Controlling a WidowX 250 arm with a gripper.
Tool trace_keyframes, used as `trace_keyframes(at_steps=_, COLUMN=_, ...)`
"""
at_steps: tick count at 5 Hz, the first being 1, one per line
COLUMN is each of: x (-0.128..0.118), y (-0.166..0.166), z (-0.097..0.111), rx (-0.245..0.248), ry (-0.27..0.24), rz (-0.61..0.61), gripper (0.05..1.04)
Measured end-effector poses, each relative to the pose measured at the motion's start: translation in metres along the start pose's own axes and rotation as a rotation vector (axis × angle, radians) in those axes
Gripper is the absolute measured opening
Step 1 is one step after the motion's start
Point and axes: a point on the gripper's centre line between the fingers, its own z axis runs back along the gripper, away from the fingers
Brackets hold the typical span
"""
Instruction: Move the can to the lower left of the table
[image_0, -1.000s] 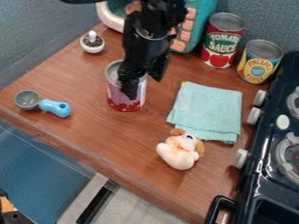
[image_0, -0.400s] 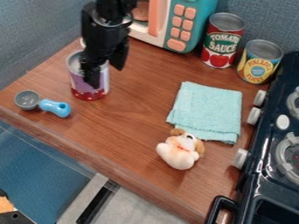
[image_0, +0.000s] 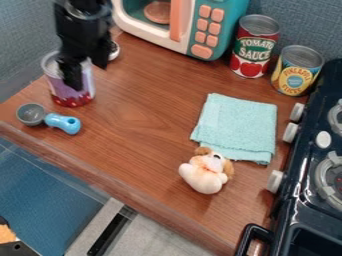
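Note:
The black gripper (image_0: 87, 75) is at the upper left of the camera view, wide open at the purple can (image_0: 70, 98) with a red lower band. It is at the can's right side near the rim, and one finger covers part of the label. The can is upright, at the left part of the wooden table (image_0: 133, 145), just above the measuring scoop. Whether its base touches the wood, I cannot tell.
A grey scoop with a blue handle (image_0: 63, 123) lies near the left edge. Behind the gripper is a small white pot (image_0: 115, 50). A toy microwave (image_0: 207, 30), two cans, a teal cloth (image_0: 234, 127), a plush dog (image_0: 206, 172) and a stove (image_0: 314, 185) stand further right.
The gripper and the purple can have moved together to the left and slightly up in the view, uncovering the microwave's front. The other objects have kept their places.

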Motion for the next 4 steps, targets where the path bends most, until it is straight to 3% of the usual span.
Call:
trace_keyframes(at_steps=1, x=0.015, y=-0.001, z=0.002, rx=-0.014, ry=0.003, rz=0.024, gripper=0.999)
trace_keyframes(at_steps=3, x=0.017, y=-0.001, z=0.002, rx=-0.017, ry=0.011, rz=0.013, gripper=0.999)
trace_keyframes(at_steps=4, x=0.012, y=-0.008, z=0.013, rx=-0.078, ry=0.042, rz=0.048, gripper=0.999)
